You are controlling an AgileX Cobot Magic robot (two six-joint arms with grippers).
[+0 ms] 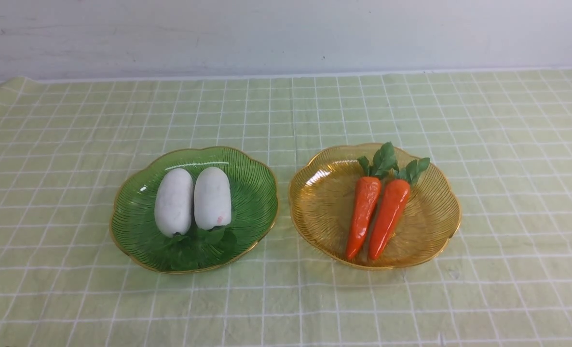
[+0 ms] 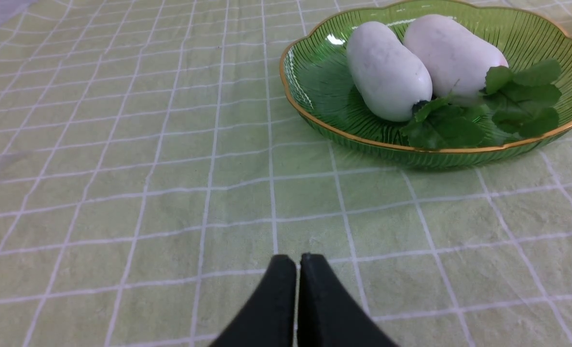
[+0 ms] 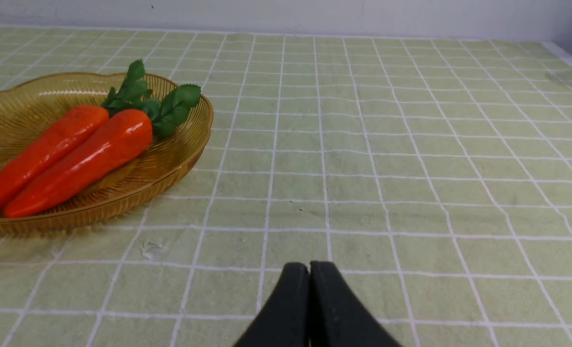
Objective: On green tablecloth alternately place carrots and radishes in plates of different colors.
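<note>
the left gripper (image 2: pixel 298 260) has its jaws pressed together, holding nothing, low over bare green tablecloth (image 1: pixel 286 111); the green plate (image 1: pixel 136 226) with the radishes lies ahead of it, apart. the right gripper (image 3: pixel 309 269) is likewise closed and empty, with the amber plate (image 1: pixel 324 202) ahead and to its left, apart. two radishes (image 1: pixel 173 202) (image 1: pixel 212 197) lie side by side in the green plate, leaves toward the robot. two carrots (image 1: pixel 363 214) (image 1: pixel 388 217) lie side by side in the amber plate, leaves pointing away. neither arm shows in the front view.
</note>
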